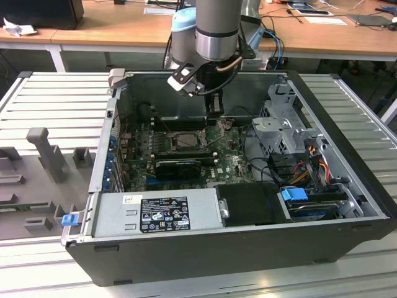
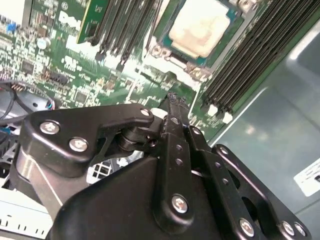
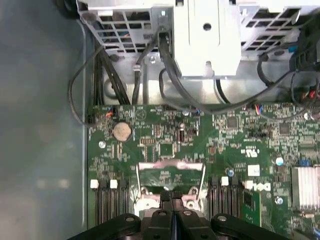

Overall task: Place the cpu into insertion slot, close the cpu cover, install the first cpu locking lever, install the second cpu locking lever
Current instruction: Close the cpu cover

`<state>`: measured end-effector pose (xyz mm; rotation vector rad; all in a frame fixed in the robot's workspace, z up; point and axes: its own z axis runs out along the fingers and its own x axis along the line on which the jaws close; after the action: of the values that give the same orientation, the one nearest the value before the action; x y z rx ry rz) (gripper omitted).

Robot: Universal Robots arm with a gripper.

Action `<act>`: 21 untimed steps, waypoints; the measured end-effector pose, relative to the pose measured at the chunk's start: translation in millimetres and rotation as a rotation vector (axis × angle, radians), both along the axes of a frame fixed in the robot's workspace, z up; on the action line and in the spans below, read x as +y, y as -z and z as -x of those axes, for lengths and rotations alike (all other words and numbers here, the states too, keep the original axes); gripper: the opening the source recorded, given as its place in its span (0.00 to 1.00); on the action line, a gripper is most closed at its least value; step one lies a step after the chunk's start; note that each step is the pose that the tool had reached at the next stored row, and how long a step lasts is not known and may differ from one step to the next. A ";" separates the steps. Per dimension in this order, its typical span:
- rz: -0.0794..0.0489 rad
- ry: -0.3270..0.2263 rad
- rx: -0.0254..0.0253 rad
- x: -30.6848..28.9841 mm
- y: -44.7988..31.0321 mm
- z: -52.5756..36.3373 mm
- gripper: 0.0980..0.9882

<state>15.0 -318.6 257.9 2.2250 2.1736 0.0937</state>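
Inside the open computer case (image 1: 248,251) on the ribbed metal desk (image 1: 56,99), the arm comes straight down over the green motherboard (image 1: 232,162). The claw (image 1: 215,110) hangs just beside the insertion slot (image 1: 201,144), on the side toward the exterior view's right.

In both wrist views the claw (image 2: 172,97) (image 3: 172,194) has its fingers pressed together with nothing between them, tips low over the board.

The cpu (image 2: 200,27) sits in the slot, pale face up, with silver brackets at the slot edge nearest the claw tips. Long black memory slots (image 2: 250,55) run along both sides of it.

In the first wrist view the cpu cover (image 3: 170,164) shows as a thin silver frame just past the claw tips, on the far side from the slot, so it's not down over the chip. Green board is visible through its window. Can't tell its tilt, or whether the tips touch it.

Beyond it are a coin battery (image 3: 122,131), black cables (image 3: 150,60) and the grey drive cage (image 3: 205,40). A finned heatsink (image 3: 306,185) sits off to one side.

In the exterior view a long black card (image 1: 180,166) lies near the slot, and the power supply (image 1: 158,214) is along the near wall.
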 end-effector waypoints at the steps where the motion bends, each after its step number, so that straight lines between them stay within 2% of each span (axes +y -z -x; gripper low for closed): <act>1: 0.000 0.000 0.0011 0.0 0.0 -2.0 0.01; 6: 0.000 0.000 0.0016 0.0 -1.3 -2.9 0.01; 10: 0.000 0.000 0.0022 0.0 -1.5 -9.7 0.01; 21: 0.000 -0.003 0.0096 0.0 0.0 -39.5 0.01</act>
<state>54.4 -318.6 257.9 2.2262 2.1821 0.0828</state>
